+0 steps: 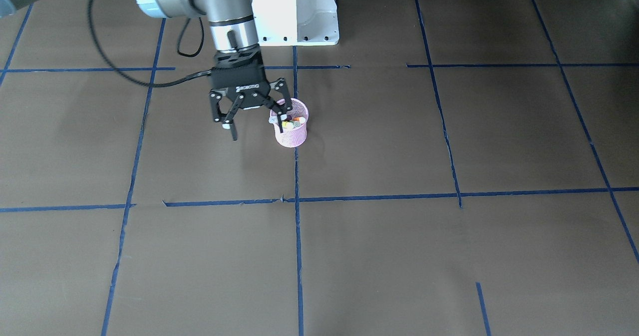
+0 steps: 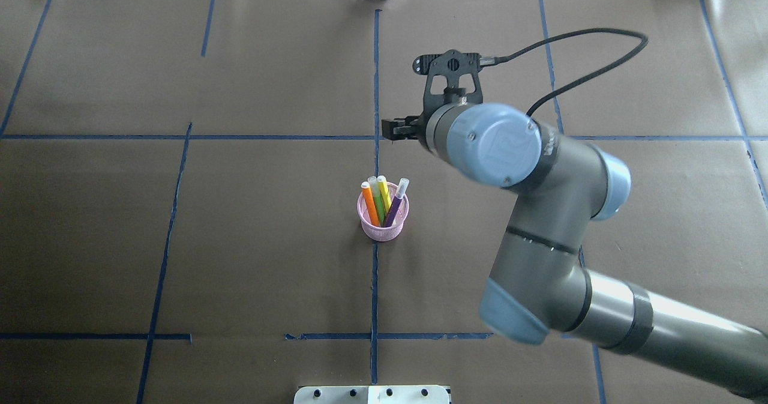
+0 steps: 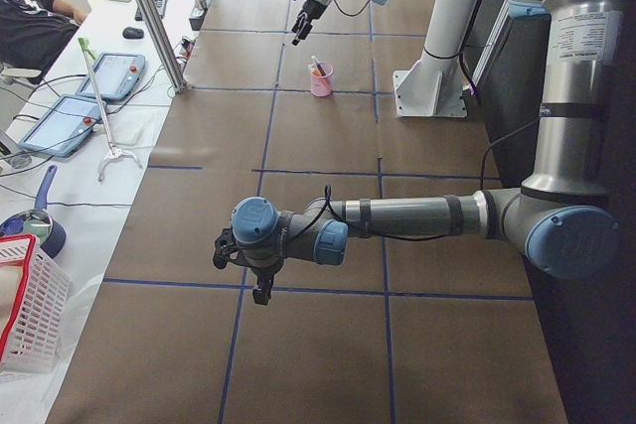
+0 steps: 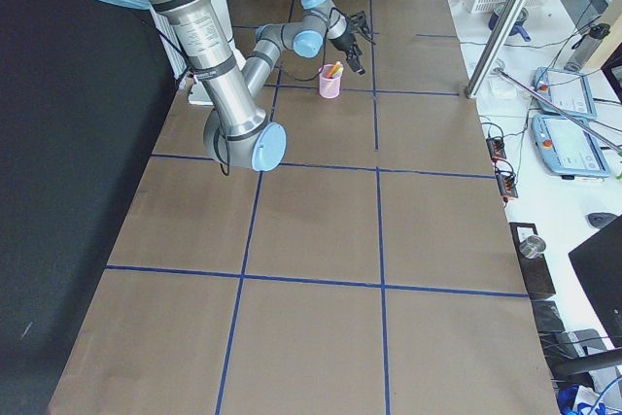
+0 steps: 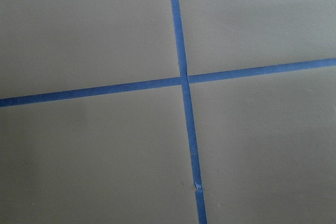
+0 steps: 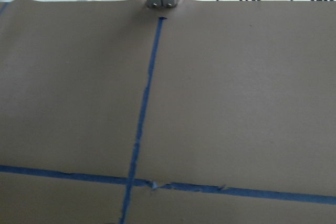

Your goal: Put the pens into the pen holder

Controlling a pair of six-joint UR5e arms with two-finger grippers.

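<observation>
- Apparently the collecting is done: the orange pen (image 2: 370,205), green pen (image 2: 377,201), yellow pen (image 2: 384,192) and purple pen (image 2: 396,203) all stand in the holder (image 2: 384,231), caps up.
- I see no pen lying loose around the holder.
- My right gripper (image 1: 257,119) hangs near the holder, above its rim, with its fingers spread and empty.
- My left gripper (image 3: 258,285) is well away from the holder, and its fingers stand open.
- All that's left, I judge, is to pull the right arm clear.
</observation>
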